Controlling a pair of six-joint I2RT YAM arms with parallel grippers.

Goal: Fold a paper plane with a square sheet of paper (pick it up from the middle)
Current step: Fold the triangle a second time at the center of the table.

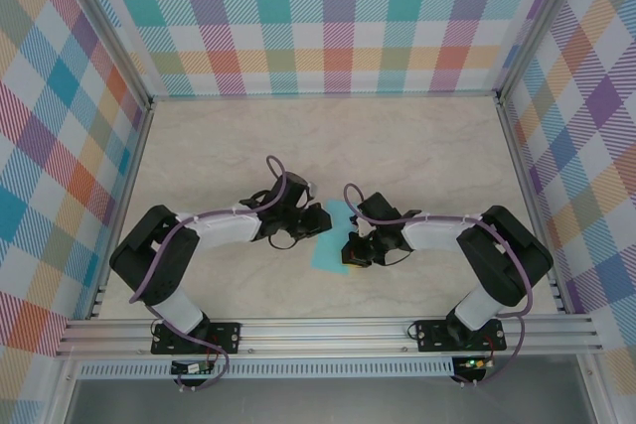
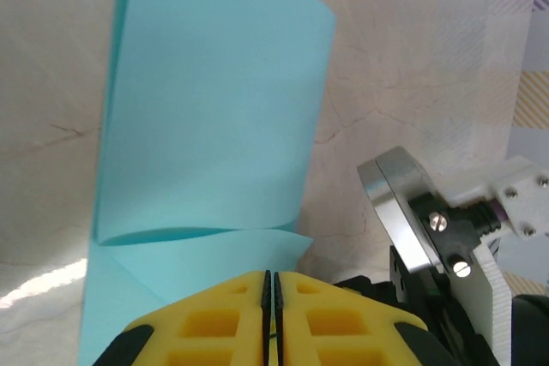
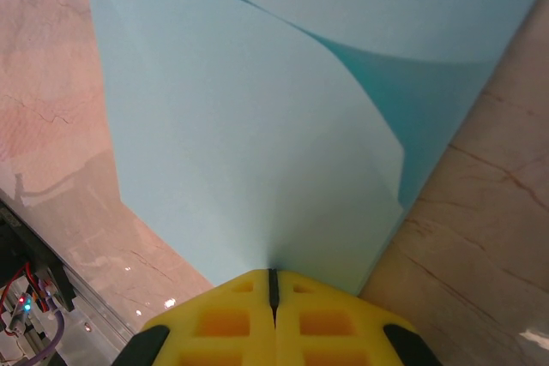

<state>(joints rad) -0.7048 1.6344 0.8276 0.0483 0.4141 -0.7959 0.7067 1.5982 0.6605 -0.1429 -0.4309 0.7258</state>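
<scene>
- Overhead, plaid walls in teal, orange, purple and green enclose three sides of the work cell.
- Pale marble-patterned table spreads between them, with a ribbed aluminium rail across its near edge.
- Left arm and right arm, black and white with purple cables looped along them, bend inward from their bases on that rail until their wrists nearly meet at the table's centre.
- Square sheet of paper, plain teal, lies on the table between the two wrists. From above it reads as a narrow strip. Its long axis runs from the near rail toward the far wall, and the near end leans slightly left.
- From the wrist cameras the sheet is partly folded. One layer rests flat on the marble while another lifts off it in a smooth curve, with a darker shadowed gap between the two.
- Left gripper hovers above the sheet's edge, its yellow fingers slightly open with only a narrow gap between them. Whether paper is caught in that gap cannot be told.
- Right gripper has its yellow fingers closed tight and pinching the sheet. The paper runs straight into the seam and fans out from it.
</scene>
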